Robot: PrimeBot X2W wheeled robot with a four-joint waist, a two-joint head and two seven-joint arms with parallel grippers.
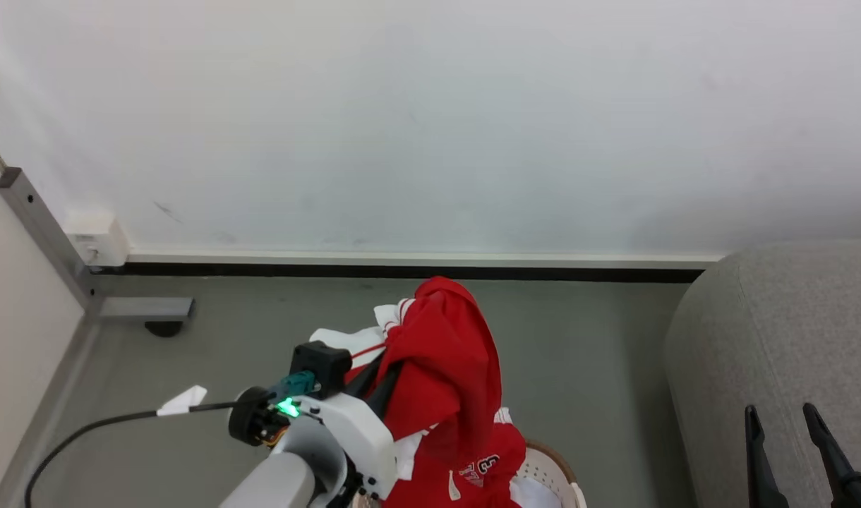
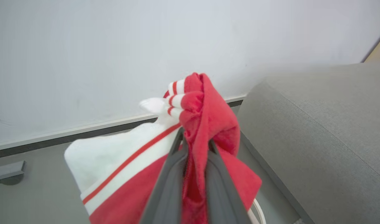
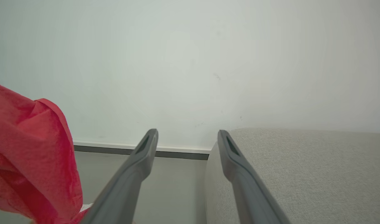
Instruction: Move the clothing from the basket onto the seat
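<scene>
My left gripper (image 2: 194, 140) is shut on a bunch of red and white clothing (image 2: 205, 124), held up above the floor. In the head view the clothing (image 1: 448, 360) hangs from the left gripper (image 1: 384, 367) down over the white perforated basket (image 1: 550, 469) at the bottom edge; dark printed figures show on the lower fold. The grey seat (image 1: 776, 339) stands to the right. My right gripper (image 1: 783, 416) is open over the seat's near side, with nothing between its fingers. The right wrist view has that gripper (image 3: 187, 133) open, the clothing (image 3: 31, 155) at the left, the seat (image 3: 302, 168) at the right.
A white wall with a dark skirting strip (image 1: 402, 270) runs across the back. A grey metal post and foot (image 1: 145, 310) stand at the left, with a white socket box (image 1: 97, 240) by it. A black cable (image 1: 85, 430) trails over the grey floor.
</scene>
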